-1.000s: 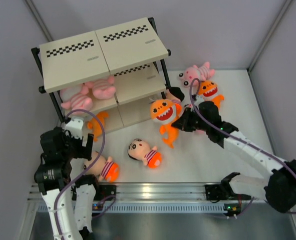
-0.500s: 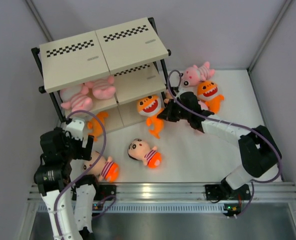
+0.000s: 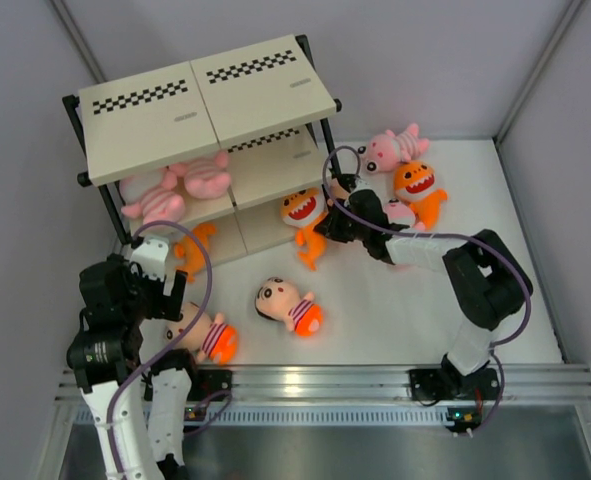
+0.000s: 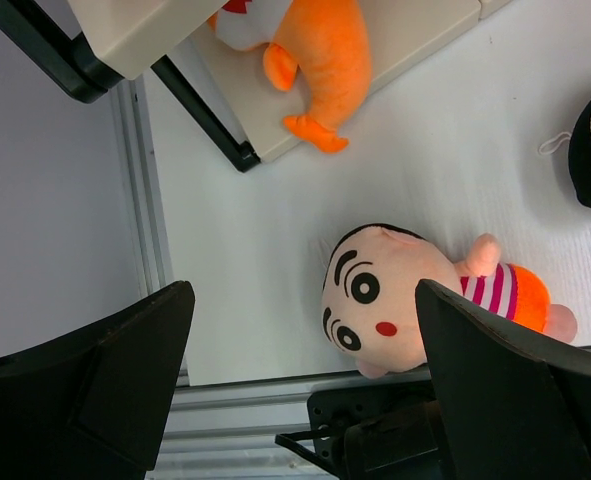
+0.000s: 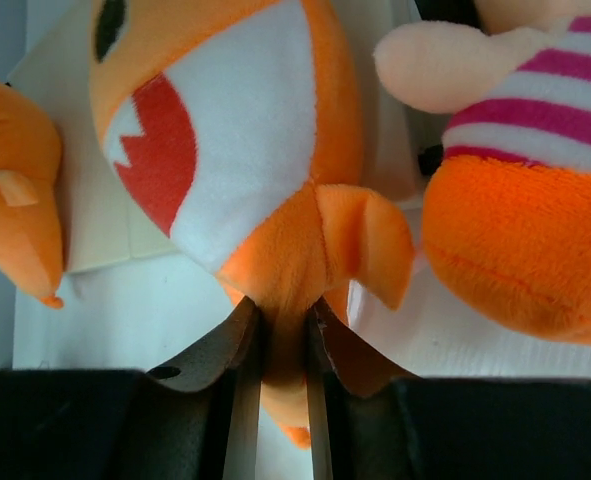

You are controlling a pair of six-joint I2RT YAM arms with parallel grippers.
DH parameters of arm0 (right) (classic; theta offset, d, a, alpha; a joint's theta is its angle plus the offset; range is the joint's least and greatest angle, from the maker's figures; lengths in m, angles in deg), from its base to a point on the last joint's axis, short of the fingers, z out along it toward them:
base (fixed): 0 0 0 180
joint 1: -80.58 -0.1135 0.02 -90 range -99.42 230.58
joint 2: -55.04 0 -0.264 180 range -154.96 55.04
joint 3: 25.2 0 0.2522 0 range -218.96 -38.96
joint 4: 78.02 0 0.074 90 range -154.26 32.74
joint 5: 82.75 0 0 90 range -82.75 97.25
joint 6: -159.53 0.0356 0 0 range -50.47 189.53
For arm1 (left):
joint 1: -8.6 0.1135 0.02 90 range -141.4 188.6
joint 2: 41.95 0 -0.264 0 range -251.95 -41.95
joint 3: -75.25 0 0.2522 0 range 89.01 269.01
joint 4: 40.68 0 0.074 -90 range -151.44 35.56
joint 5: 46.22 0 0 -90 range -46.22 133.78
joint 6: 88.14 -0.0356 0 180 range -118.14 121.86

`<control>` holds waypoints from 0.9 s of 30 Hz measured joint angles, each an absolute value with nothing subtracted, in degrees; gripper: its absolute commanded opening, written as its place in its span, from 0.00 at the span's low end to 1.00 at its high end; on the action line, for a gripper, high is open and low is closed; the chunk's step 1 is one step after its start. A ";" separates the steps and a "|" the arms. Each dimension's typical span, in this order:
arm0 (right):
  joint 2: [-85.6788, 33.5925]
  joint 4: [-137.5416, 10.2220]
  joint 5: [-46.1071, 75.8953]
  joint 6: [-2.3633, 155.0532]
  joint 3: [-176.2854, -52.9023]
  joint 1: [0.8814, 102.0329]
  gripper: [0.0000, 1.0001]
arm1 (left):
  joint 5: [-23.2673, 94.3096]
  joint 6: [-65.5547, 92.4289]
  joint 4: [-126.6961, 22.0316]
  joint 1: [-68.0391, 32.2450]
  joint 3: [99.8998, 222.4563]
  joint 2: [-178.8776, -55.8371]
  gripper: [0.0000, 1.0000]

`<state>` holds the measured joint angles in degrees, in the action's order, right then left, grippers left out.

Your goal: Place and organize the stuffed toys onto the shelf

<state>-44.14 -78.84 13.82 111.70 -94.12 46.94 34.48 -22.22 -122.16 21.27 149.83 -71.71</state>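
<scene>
The shelf (image 3: 175, 110) stands at the far left. My right gripper (image 3: 329, 224) is shut on an orange fish (image 3: 299, 212) by its lower body and holds it at the shelf's right front; the wrist view shows the pinch (image 5: 283, 340) on the fish (image 5: 245, 150). My left gripper (image 3: 140, 290) is open and empty, above a doll (image 3: 205, 336), which lies between the jaws in its wrist view (image 4: 395, 300). A second doll (image 3: 287, 305) lies mid-table. Two pink animals (image 3: 175, 185) lie on the middle board. An orange fish (image 3: 193, 250) lies on the bottom board.
A pink animal (image 3: 390, 148) and another orange fish (image 3: 415, 185) lie at the far right, with a third doll (image 5: 515, 190) beside my right wrist. The shelf's black post (image 4: 200, 115) is near my left gripper. The metal rail (image 3: 315, 380) runs along the near edge.
My right gripper has carried the orange fish left, from the middle of the table up to the shelf's right front. The left arm and the other toys have not moved.
</scene>
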 measured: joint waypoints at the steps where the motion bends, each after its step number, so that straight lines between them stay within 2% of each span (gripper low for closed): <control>1: -44.86 -79.15 13.49 111.64 -94.12 46.94 0.22 | 34.64 -22.31 -122.16 21.27 149.83 -71.71 0.98; 4: -45.89 -79.98 12.92 111.29 -94.07 46.94 0.38 | 35.05 -22.37 -122.16 21.27 149.83 -71.71 0.98; 5: -45.91 -80.53 12.86 111.07 -94.01 46.94 0.47 | 35.29 -22.39 -122.16 21.25 149.83 -71.71 0.98; 9: -45.82 -81.90 12.09 110.44 -93.53 46.94 0.61 | 35.68 -22.50 -122.16 21.25 149.83 -71.69 0.98; 15: -42.15 -82.30 8.31 109.52 -87.76 46.02 0.63 | 35.68 -22.59 -122.16 21.25 149.83 -71.69 0.98; 22: -39.96 -86.12 7.37 110.15 -80.41 40.23 0.61 | 35.68 -22.96 -122.16 21.25 149.80 -71.69 0.98; 27: -43.79 -91.41 6.54 112.73 -79.73 39.33 0.52 | 35.68 -23.14 -122.16 21.25 149.80 -71.69 0.98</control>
